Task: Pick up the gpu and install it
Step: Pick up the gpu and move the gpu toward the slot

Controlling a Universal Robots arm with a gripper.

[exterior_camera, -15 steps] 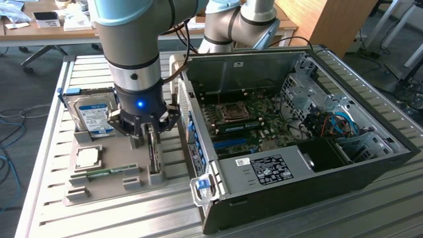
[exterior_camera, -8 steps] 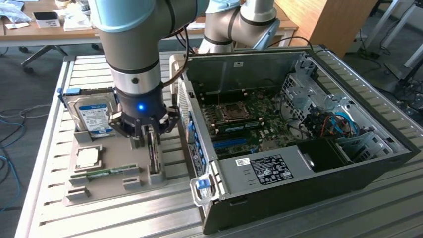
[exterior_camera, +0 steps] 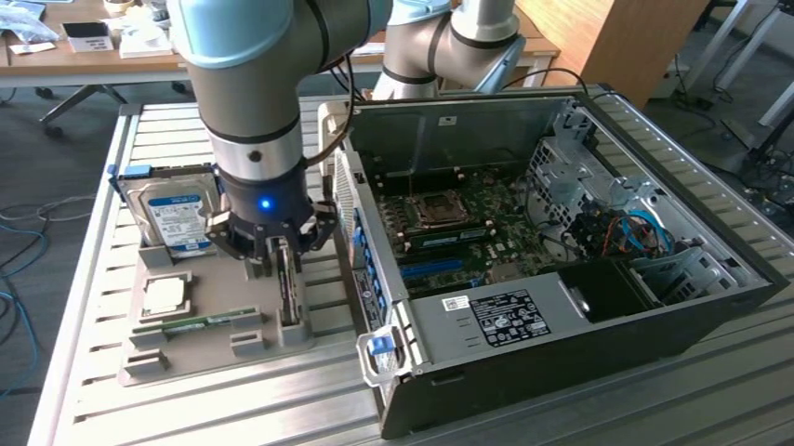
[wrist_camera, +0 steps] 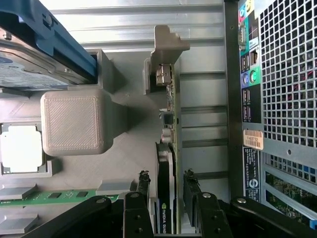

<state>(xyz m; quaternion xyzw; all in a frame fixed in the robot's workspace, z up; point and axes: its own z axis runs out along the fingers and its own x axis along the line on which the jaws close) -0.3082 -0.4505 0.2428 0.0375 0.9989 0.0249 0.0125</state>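
A Universal Robots arm [exterior_camera: 255, 102] stands over a grey parts tray [exterior_camera: 211, 351] on a slatted metal worktop [exterior_camera: 186, 409]. Its gripper [exterior_camera: 279, 265] is lowered onto the gpu [exterior_camera: 289, 293]. The green card stands on edge in a slot on the tray's side nearest the computer case [exterior_camera: 694, 307], and it has not been lifted or installed.

In the wrist view, the gripper [wrist_camera: 167, 174] straddles the gpu [wrist_camera: 173, 124]. The black fingers [wrist_camera: 143, 186] are partly open, one on each face of the card. A sliver of space shows on the black-block side, and the other finger sits just beside the green board.

Other parts share the tray, toward the exterior view's left. A hard drive [exterior_camera: 174, 218] with a blue-and-white label stands at the far end, a square processor chip [exterior_camera: 165, 295] lies flat nearer the camera, and a narrow green memory stick [exterior_camera: 199, 322] lies nearer still.

On the exterior view's right, the case lies open on its side just beside the tray. Its motherboard [exterior_camera: 471, 223] is exposed, and blue cables [exterior_camera: 645, 232] are coiled near the drive bays.

The wrist view also takes in the case's perforated rear panel [wrist_camera: 287, 74] with its coloured ports, close to the gpu's green side.
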